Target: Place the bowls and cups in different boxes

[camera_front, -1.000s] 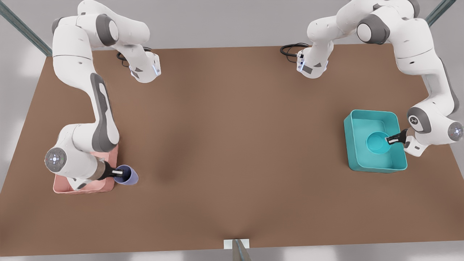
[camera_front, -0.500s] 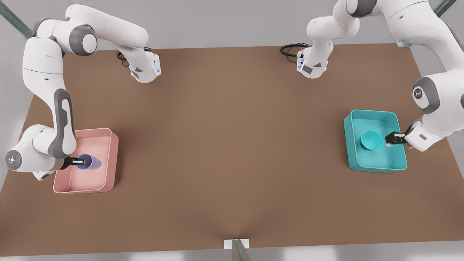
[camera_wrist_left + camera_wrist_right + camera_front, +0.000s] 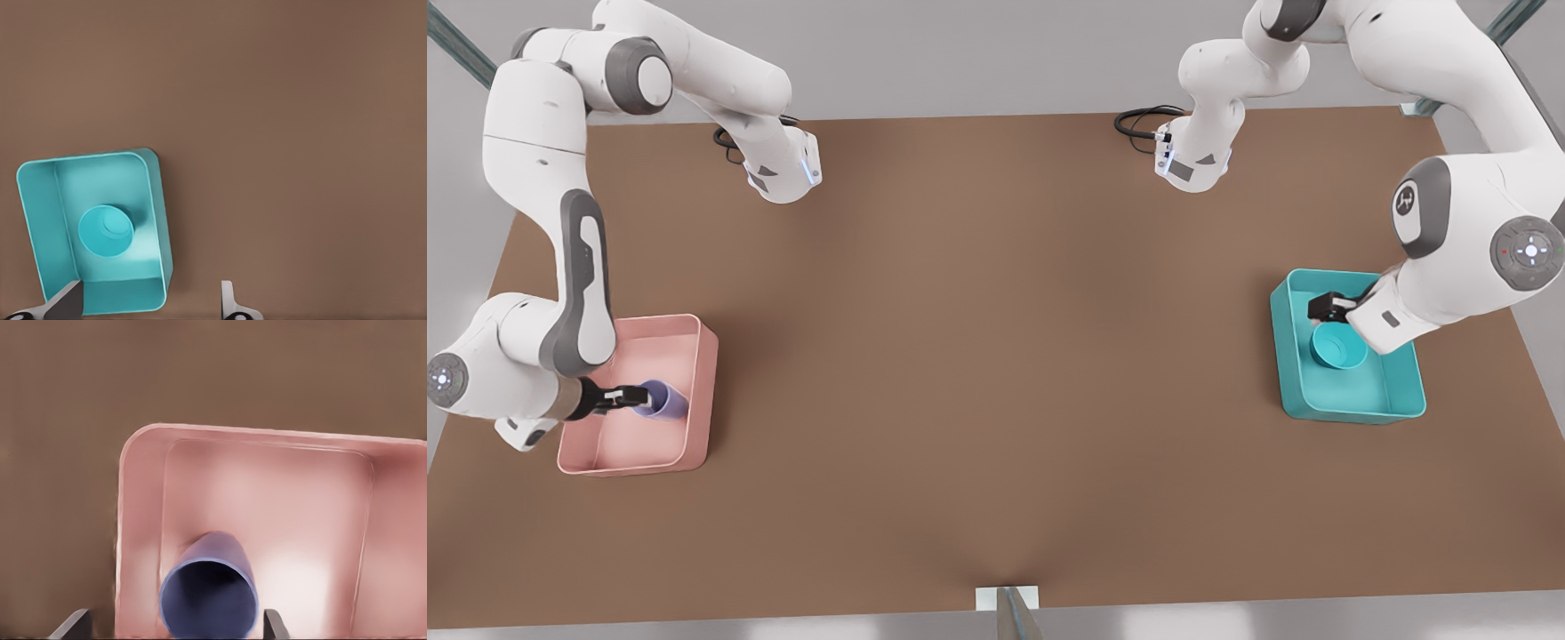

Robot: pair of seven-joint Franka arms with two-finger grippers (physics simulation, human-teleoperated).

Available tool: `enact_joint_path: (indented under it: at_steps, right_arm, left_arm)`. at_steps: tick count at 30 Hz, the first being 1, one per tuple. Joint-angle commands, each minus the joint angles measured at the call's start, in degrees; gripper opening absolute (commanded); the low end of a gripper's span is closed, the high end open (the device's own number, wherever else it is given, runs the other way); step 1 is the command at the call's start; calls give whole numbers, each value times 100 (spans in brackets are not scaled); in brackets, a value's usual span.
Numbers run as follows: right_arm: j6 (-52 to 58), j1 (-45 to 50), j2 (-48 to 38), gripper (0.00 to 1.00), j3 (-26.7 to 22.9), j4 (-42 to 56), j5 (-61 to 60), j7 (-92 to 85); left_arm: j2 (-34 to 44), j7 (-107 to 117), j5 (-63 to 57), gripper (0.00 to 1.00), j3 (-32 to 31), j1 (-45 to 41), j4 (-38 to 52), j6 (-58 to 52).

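Two light, stiff, slippery pieces sat boxed, the cup in your pink box between the right pincer's spread fingers, the bowl in the teal box below your open left pincer.

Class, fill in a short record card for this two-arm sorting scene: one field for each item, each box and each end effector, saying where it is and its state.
cup: lavender, inside the pink box, tilted
pink box: on the table at the front view's left
bowl: teal, resting in the teal box, free of any grip
teal box: at the front view's right
right end effector: fingers open either side of the cup's rim, over the pink box
left end effector: open, above the teal box, beside the bowl
table: brown
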State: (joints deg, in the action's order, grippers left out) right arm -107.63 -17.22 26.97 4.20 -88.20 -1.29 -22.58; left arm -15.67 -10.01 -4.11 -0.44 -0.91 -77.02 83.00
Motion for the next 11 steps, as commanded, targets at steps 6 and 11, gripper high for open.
enact_joint_path:
  at_steps: [6,11]
  right_arm:
    - [3626,922,-744,100,2,1754,542,2284]
    - [3090,1222,-1511,100,-77,742,595,2381]
  left_arm:
    - [2,421,-2,100,0,20,-6,6]
    - [-6,412,-11,100,8,29,-15,6]
